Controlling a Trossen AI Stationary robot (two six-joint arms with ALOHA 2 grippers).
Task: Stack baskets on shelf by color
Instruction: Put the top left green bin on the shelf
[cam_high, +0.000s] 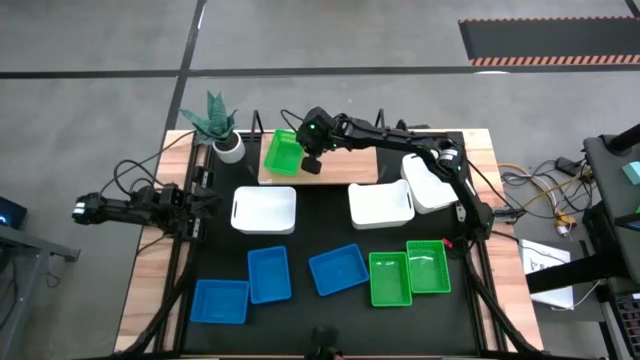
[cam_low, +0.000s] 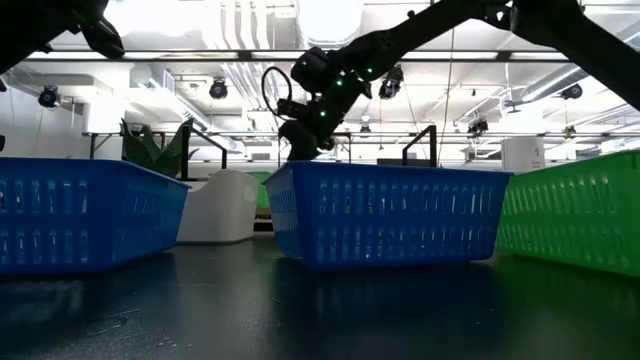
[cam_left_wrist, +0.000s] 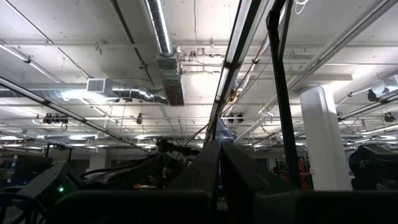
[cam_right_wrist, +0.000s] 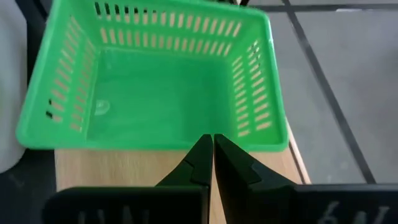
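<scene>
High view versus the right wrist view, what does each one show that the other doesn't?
Only the high view shows the whole layout: three blue baskets, three white baskets, two green baskets at the front, the plant pot and the left gripper waiting at the table's left edge. Only the right wrist view shows the right gripper shut at the rim of the basket. Both show one green basket on the shelf.

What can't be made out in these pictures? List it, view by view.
- Low view: the shelf is hidden behind the middle blue basket.
- Right wrist view: the right gripper is shut at the rim of the green basket. Its own fingers cover the contact, so a grip is unclear.
- Left wrist view: the left gripper faces the ceiling, so no table or baskets show.
</scene>
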